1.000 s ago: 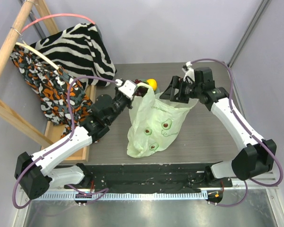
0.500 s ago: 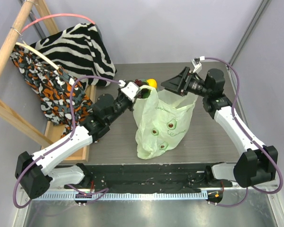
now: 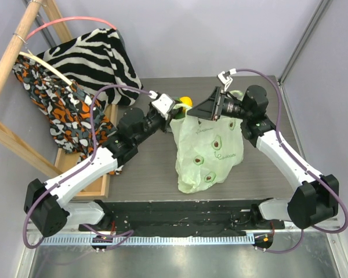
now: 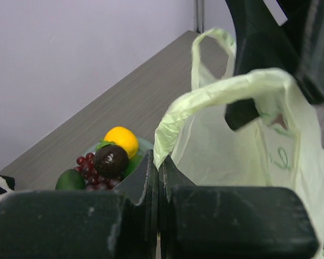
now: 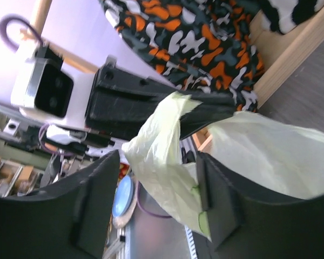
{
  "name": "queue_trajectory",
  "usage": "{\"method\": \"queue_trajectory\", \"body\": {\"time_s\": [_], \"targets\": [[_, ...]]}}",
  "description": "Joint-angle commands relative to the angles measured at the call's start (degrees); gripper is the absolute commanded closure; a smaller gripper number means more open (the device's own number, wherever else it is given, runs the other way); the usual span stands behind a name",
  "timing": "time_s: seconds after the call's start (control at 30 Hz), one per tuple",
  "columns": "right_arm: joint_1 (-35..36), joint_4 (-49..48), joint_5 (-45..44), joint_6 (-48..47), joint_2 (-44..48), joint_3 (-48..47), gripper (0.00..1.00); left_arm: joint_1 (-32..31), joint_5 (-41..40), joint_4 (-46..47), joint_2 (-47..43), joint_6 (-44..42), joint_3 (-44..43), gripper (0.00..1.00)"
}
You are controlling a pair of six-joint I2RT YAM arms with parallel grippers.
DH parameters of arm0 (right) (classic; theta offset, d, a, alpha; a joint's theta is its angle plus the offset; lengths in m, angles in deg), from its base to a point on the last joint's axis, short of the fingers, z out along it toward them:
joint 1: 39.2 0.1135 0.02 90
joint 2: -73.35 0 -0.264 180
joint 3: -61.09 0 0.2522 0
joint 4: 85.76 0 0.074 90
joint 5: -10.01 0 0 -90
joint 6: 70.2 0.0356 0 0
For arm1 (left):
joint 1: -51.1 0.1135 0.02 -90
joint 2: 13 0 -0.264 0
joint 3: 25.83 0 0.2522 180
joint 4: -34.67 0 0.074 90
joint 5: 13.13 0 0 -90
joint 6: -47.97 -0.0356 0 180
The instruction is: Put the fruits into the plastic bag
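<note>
Pale-green bag is held up at the middle of the desk, one handle clamped in the left jaws. The same handle is straddled by the wide right jaws. It should be gripped squarely, then drawn toward 3 o'clock, so the mouth is opened for the fruits at 12 o'clock.

- plastic bag: pale green, crinkly, avocado prints, stretched up tall by one handle
- lemon, dark round fruit, grapes: huddled together behind it, still outside

Fruits just behind the plastic bag
</note>
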Motion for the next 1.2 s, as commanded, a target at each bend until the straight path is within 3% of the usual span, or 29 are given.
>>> {"method": "queue_trajectory", "body": {"time_s": [0.0, 0.03, 0.13, 0.17, 0.23, 0.27, 0.3, 0.4, 0.5, 0.63, 0.7, 0.83, 0.9, 1.03, 1.17], "targets": [[1.6, -1.6, 2.2, 0.4, 0.5, -0.6, 0.42, 1.8, 1.5, 1.3, 1.8, 2.9, -3.8, 1.0], [1.5, -1.7, 1.8, 0.2, 1.1, -0.3, 0.53, 1.9, 1.4, 1.3, 2.2, 3.1, -4.2, 1.0], [1.6, -0.9, -1.3, -0.7, 2.2, 0.6, 0.68, 2.1, 1.1, -0.1, 4.3, 4.9, -6.9, 0.98], [1.6, -0.2, -2.4, -2.5, 2.3, 0.5, 0.82, 2.2, 1.2, -1.8, 5.2, 5.6, -8.8, 0.95], [1.6, 2.1, -6.6, -4.8, 3.5, 0.3, 0.99, 2.3, 2.1, -3.0, 5.8, 7.3, -10.3, 0.73], [1.6, 2.9, -8.5, -7.1, 3.8, 0.2, 0.99, 2.3, 2.4, -4.2, 5.9, 8.6, -11.7, 0.53], [1.6, 3.8, -10.6, -8.9, 4.4, 0.1, 0.99, 2.3, 2.4, -5.1, 5.9, 9.4, -12.5, 0.26], [1.6, 10.2, -19.4, -16.1, 5.9, -1.5, 0.99, 3.3, 2.2, -11.7, 4.9, 13.3, -16.1, 0.07], [1.6, 12.2, -25.0, -20.7, 5.9, -2.9, 0.99, 5.6, 5.1, -19.1, 2.3, 18.1, -17.4, 0.0], [1.8, 14.2, -26.1, -24.4, 4.7, -5.1, 0.99, 9.5, 7.2, -26.0, -2.8, 22.5, -15.1, 0.0], [3.1, 17.1, -27.2, -28.4, 4.4, -6.5, 0.99, 13.1, 9.1, -28.1, -4.0, 28.0, -15.3, 0.0], [6.0, 22.5, -30.5, -34.0, 4.5, -8.6, 0.99, 19.0, 18.2, -33.0, 0.4, 42.0, -23.7, 0.0], [7.6, 24.4, -31.5, -35.5, 4.6, -8.9, 0.99, 19.2, 21.5, -32.5, 3.5, 49.9, -27.0, 0.03], [11.7, 27.7, -35.0, -40.1, 4.6, -9.4, 0.99, 19.2, 31.3, -22.8, 10.7, 64.1, -30.2, 0.03], [15.3, 28.9, -39.7, -42.1, 5.2, -9.2, 0.99, 19.2, 35.0, -25.5, 14.2, 65.8, -33.1, 0.04]]}}
